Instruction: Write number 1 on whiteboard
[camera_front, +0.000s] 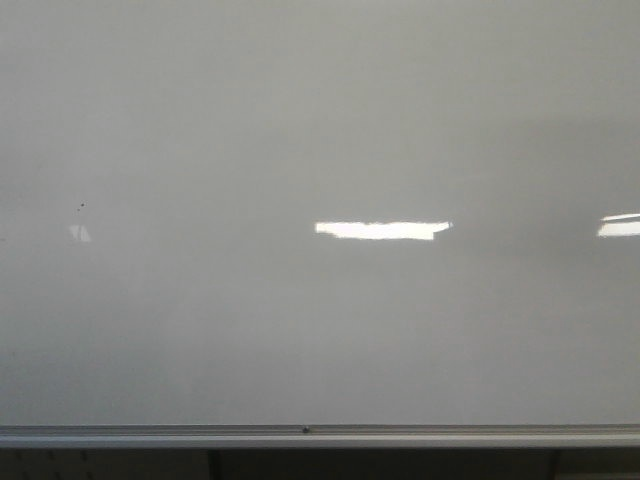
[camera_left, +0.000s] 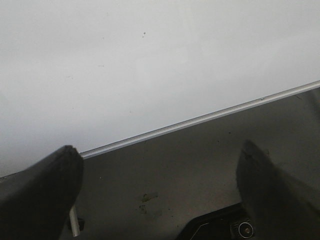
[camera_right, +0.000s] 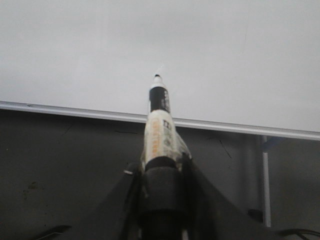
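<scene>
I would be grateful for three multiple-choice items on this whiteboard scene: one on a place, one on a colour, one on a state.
1. Where does the silver rail run in the front view?
A. along the whiteboard's lower edge
B. across its middle
C. down its left side

2. What colour is the marker's section just behind its tip?
A. red
B. black
C. green

3. What is the right gripper doing?
A. open and empty
B. shut on an eraser
C. shut on the marker

Answers: 1 A, the rail lies below the whiteboard; 2 B, a black band sits above the pale label; 3 C, the marker stands out from between its fingers, pointing at the board.
</scene>
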